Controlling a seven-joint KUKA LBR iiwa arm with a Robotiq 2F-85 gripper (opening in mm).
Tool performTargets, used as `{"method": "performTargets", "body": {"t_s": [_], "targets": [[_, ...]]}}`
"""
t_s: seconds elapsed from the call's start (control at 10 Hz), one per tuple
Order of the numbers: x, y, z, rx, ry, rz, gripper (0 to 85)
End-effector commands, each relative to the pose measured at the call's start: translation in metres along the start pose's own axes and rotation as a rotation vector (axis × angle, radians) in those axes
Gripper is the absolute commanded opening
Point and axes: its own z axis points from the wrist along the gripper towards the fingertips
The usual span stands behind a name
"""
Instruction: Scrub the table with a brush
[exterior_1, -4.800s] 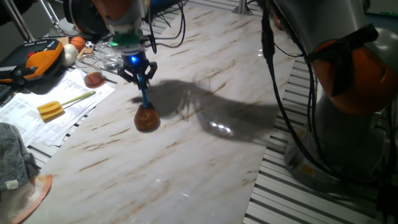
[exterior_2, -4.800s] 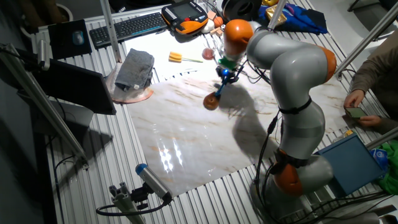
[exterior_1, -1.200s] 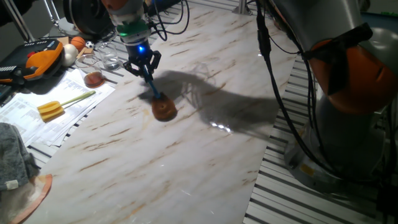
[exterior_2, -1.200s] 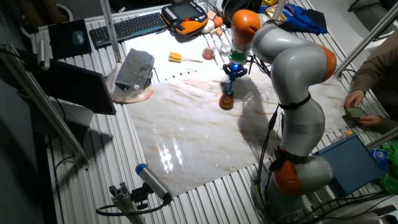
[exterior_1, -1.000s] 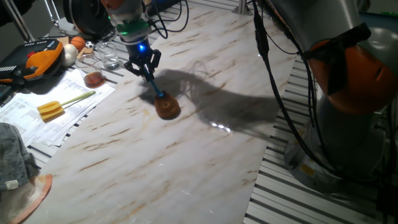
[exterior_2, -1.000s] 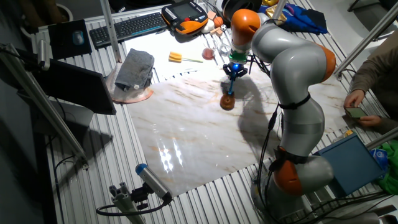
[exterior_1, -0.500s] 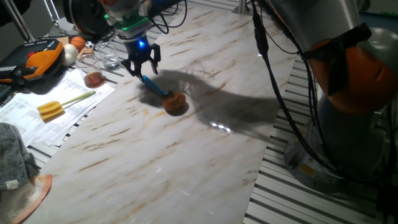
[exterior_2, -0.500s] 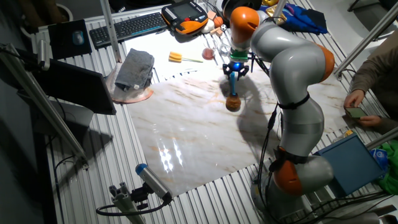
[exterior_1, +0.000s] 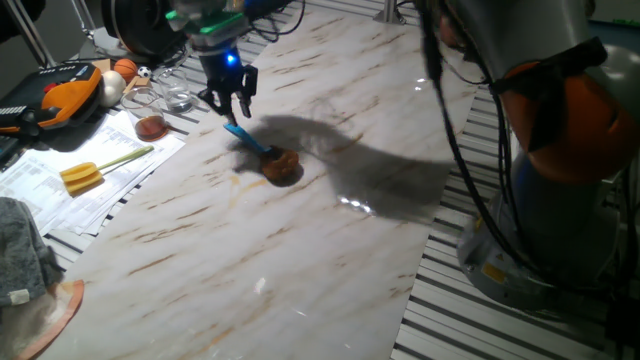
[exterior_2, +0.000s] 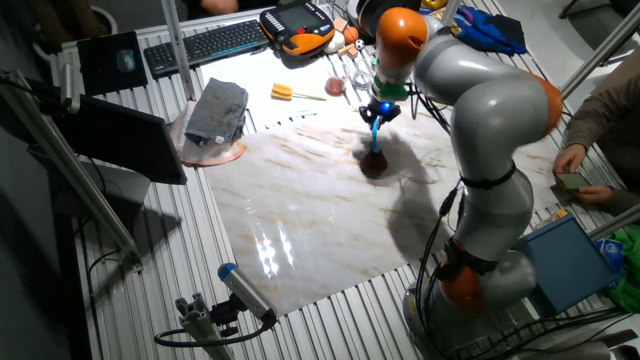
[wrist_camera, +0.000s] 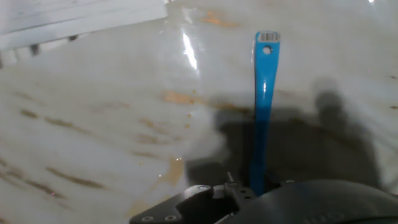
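Note:
The brush lies on the white marble-look table (exterior_1: 330, 250), its brown bristle head (exterior_1: 282, 166) to the right and its thin blue handle (exterior_1: 247, 139) slanting up-left. My gripper (exterior_1: 229, 108) hangs just above the handle's free end with its fingers spread, not touching it. In the other fixed view the gripper (exterior_2: 378, 112) is above the brush (exterior_2: 375, 163). In the hand view the blue handle (wrist_camera: 264, 93) lies flat on the table (wrist_camera: 93, 112), a barcode label at its far end; my fingers show at the bottom.
Left of the slab lie papers (exterior_1: 70, 190), a yellow-headed tool with a pale green handle (exterior_1: 82, 176), glassware (exterior_1: 175, 95), an orange pendant (exterior_1: 65, 90) and a grey cloth (exterior_1: 20, 250). My arm's base (exterior_1: 570, 200) stands at the right. A person's hand (exterior_2: 570, 160) is at the far right.
The brush was swept rightward over the slab, then tipped flat. My gripper has let go of the handle and risen slightly above its end.

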Motion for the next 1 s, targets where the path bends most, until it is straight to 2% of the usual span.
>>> {"method": "performTargets", "body": {"t_s": [0.0,0.2,0.3,0.5,0.6,0.7,0.9], "targets": [[0.006,0.003,-0.002,-0.009,0.019,-0.114,0.0],[0.015,0.007,-0.006,0.019,0.016,-0.158,0.0],[0.018,0.008,-0.006,0.019,0.013,-0.173,0.0],[0.019,0.009,-0.007,0.038,-0.017,-0.22,0.0],[0.023,0.009,-0.009,0.036,-0.02,-0.232,0.0],[0.028,0.013,-0.01,0.022,0.007,-0.239,0.0],[0.032,0.016,-0.011,0.009,0.028,-0.248,0.0]]}}
